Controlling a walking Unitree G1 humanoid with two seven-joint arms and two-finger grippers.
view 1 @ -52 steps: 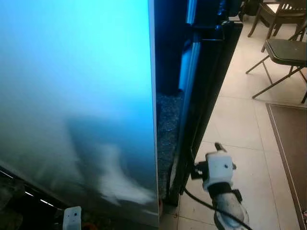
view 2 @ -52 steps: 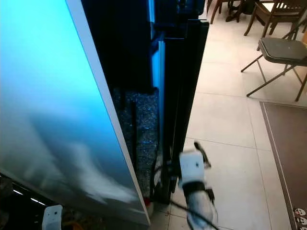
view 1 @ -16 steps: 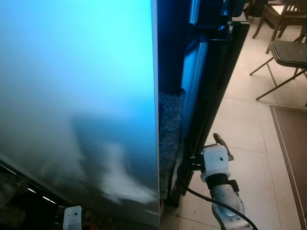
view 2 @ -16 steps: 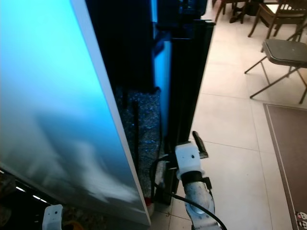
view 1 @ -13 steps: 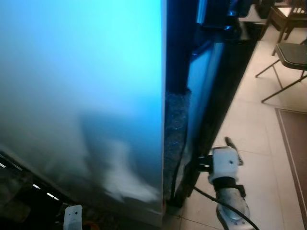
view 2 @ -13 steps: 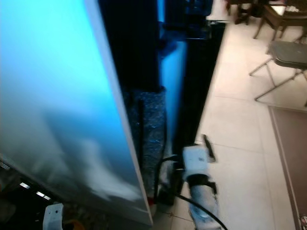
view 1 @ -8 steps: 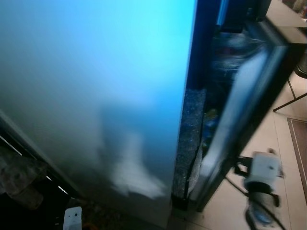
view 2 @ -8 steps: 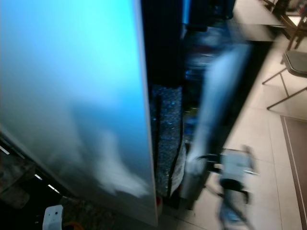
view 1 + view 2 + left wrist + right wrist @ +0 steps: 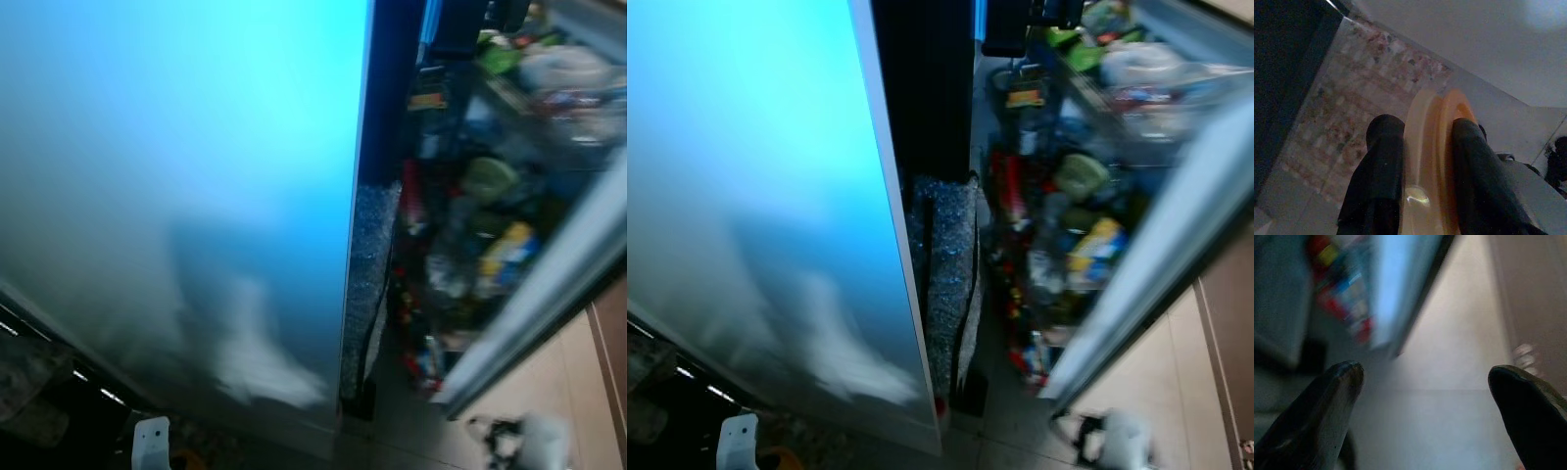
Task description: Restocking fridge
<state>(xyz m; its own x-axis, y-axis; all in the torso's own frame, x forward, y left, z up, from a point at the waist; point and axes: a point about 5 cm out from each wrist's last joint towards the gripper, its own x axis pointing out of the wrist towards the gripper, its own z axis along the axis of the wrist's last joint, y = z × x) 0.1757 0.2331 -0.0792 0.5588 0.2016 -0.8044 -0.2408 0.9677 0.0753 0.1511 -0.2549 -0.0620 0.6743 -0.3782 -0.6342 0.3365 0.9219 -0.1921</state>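
Note:
The fridge (image 9: pixel 176 176) stands close in front, its wide pale-blue panel on the left. Its right door (image 9: pixel 1156 255) stands swung open and blurred. Behind it are packed shelves with a yellow pack (image 9: pixel 1095 240), a green item (image 9: pixel 1080 174) and red bottles (image 9: pixel 1004 181). My right gripper (image 9: pixel 1426 372) is low by the door's bottom corner, blurred in the eye views (image 9: pixel 1107 436), open with nothing between its fingers. My left gripper (image 9: pixel 1425 125) hangs low at the left and is shut on a peach-orange round-edged thing (image 9: pixel 1432 161).
Pale floor tiles (image 9: pixel 1449 362) run to the right of the fridge, with a brown mat (image 9: pixel 1225 304) at the right edge. A speckled grey strip (image 9: pixel 945 264) runs down beside the opening. Dark clutter lies at the lower left (image 9: pixel 39 392).
The fridge's right door has swung from nearly shut to wide open, baring the shelves. My right gripper has dropped lower and to the right. The camera has also shifted.

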